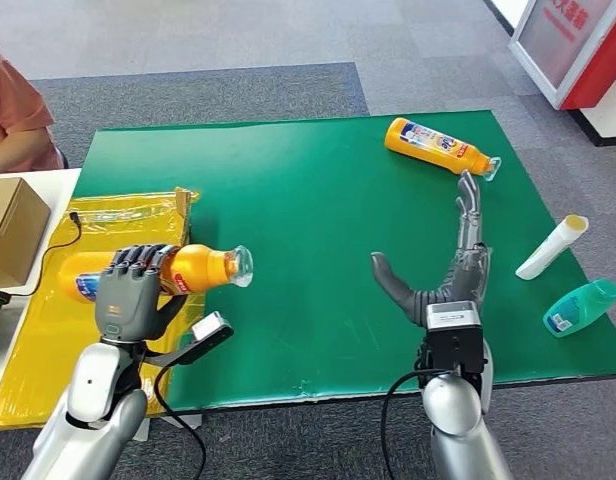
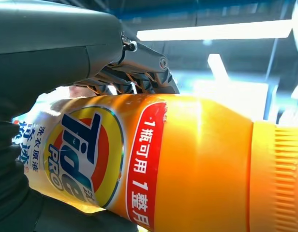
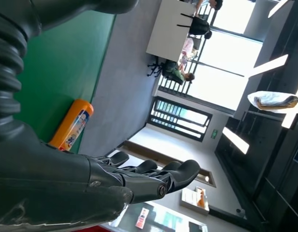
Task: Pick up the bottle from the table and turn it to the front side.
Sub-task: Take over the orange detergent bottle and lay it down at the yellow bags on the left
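Observation:
My left hand (image 1: 131, 290) grips an orange Tide bottle (image 1: 192, 269) around its body, holding it sideways above the table's left edge with its clear cap pointing right. Up close, the bottle's (image 2: 169, 159) logo and red label strip face the left wrist camera, with the hand's fingers (image 2: 140, 72) wrapped over it. My right hand (image 1: 460, 265) hovers open over the green table (image 1: 312, 210), thumb spread left and fingers stretched toward a second orange bottle (image 1: 438, 146) lying at the far right. That second bottle (image 3: 71, 124) also appears beyond the right hand's fingers (image 3: 151, 176).
A white tube (image 1: 552, 247) and a teal bottle (image 1: 581, 306) stand near the table's right edge. A yellow bag (image 1: 33, 340) covers the left side, beside a cardboard box (image 1: 11, 225). A person's orange sleeve (image 1: 14, 115) is at the far left. A red-and-white stand (image 1: 577, 50) is at the back right.

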Robot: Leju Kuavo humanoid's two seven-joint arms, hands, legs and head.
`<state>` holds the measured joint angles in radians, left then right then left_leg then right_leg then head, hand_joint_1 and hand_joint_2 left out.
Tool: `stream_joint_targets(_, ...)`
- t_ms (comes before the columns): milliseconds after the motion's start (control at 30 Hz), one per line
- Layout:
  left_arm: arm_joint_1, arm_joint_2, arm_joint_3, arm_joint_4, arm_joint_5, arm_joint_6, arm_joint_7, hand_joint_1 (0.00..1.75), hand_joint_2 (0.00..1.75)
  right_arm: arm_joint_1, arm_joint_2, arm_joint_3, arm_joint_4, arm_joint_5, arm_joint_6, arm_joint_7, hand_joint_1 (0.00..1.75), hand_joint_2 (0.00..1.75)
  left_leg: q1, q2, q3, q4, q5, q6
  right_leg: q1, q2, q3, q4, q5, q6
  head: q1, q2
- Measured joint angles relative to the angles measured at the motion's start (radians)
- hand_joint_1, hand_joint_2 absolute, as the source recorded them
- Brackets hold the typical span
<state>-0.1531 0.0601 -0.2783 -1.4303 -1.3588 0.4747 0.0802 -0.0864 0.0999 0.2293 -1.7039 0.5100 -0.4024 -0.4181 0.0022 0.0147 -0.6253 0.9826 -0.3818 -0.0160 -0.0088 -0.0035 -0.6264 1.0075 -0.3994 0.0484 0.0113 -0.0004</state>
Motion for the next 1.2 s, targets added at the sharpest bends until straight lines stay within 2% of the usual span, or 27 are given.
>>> stream_joint_targets(333,-0.029,-0.007,0.058,0.234,0.047,-0.01,0.001,1.75,1.75,0.0,-0.007,0.0,-0.034,-0.016,0.005,-0.001,0.0,1.75,0.0,0.0,0.0,0.0,0.0,0.0,0.0,0.0,0.0,0.0,0.0,0.0,0.0,0.0)
stream_joint_targets(633,-0.031,-0.015,0.093,0.347,0.048,-0.006,-0.002,1.75,1.75,0.014,-0.021,0.0,-0.078,-0.026,0.013,-0.005,0.0,1.75,0.0,0.0,0.0,0.0,0.0,0.0,0.0,0.0,0.0,0.0,0.0,0.0,0.0,0.0)
stream_joint_targets(767,-0.036,-0.017,0.11,0.389,0.023,0.033,0.002,0.0,1.75,0.028,-0.026,0.0,-0.084,-0.04,0.023,-0.007,0.0,1.75,0.0,0.0,0.0,0.0,0.0,0.0,0.0,0.0,0.0,0.0,0.0,0.0,0.0,0.0)
stream_joint_targets(900,-0.033,-0.021,0.127,0.412,-0.008,0.075,0.008,0.0,1.75,0.045,-0.026,0.0,-0.085,-0.044,0.022,-0.009,0.0,1.75,0.0,0.0,0.0,0.0,0.0,0.0,0.0,0.0,0.0,0.0,0.0,0.0,0.0,0.0)
stream_joint_targets(1033,-0.028,-0.026,0.137,0.415,-0.028,0.098,0.007,0.0,0.0,0.055,-0.026,0.0,-0.085,-0.045,0.021,-0.009,0.0,1.75,0.0,0.0,0.0,0.0,0.0,0.0,0.0,0.0,0.0,0.0,-0.001,0.0,0.0,0.0)
stream_joint_targets(1200,-0.011,-0.03,0.138,0.395,-0.054,0.122,0.003,0.0,0.0,0.062,-0.026,-0.003,-0.085,-0.047,0.017,-0.008,0.0,1.75,0.0,0.0,0.0,0.0,-0.001,0.0,0.0,0.0,0.0,0.0,-0.001,0.0,0.0,0.0)
